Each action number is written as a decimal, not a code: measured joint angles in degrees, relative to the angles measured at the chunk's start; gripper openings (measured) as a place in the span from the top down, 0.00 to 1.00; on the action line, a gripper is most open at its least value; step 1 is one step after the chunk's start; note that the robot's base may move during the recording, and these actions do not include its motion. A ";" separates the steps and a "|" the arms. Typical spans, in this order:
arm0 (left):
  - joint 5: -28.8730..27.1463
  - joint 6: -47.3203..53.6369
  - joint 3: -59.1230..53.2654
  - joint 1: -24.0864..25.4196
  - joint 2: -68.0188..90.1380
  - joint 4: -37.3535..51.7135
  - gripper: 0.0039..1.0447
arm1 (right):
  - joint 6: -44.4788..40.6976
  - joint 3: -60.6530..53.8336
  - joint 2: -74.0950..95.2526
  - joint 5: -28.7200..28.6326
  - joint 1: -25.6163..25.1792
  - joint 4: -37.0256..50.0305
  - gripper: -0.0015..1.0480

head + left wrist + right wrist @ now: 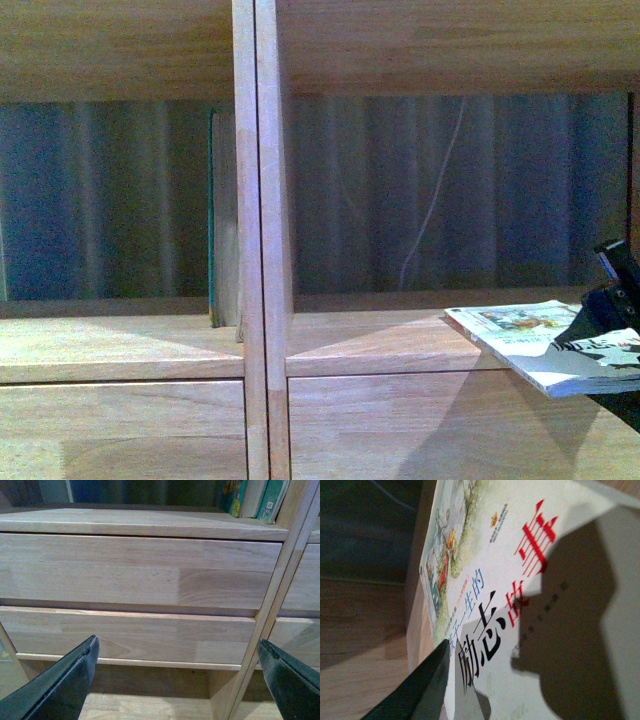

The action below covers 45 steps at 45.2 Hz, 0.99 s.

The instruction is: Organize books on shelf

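Observation:
The white-covered book (535,340) lies nearly flat, its far end over the ledge of the right compartment of the light-wood shelf (262,250). My right gripper (612,305) is shut on its near end at the right edge of the front view. In the right wrist view the cover (520,595) fills the middle and right of the frame, with one dark finger (422,690) along its edge. The teal-edged book (213,220) stands upright in the left compartment against the divider. It also shows in the left wrist view (272,500). My left gripper (177,680) is open and empty, facing the drawer fronts (135,572).
A white cord (432,200) hangs behind the right compartment in front of a dark curtain. Drawer fronts (120,430) run below the compartment ledges. The shelf's vertical divider post (280,605) stands close to my left gripper's one finger.

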 joint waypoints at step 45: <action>0.00 0.00 0.00 0.00 0.00 0.00 0.07 | -1.27 -8.28 -29.14 -9.60 0.28 -6.47 0.89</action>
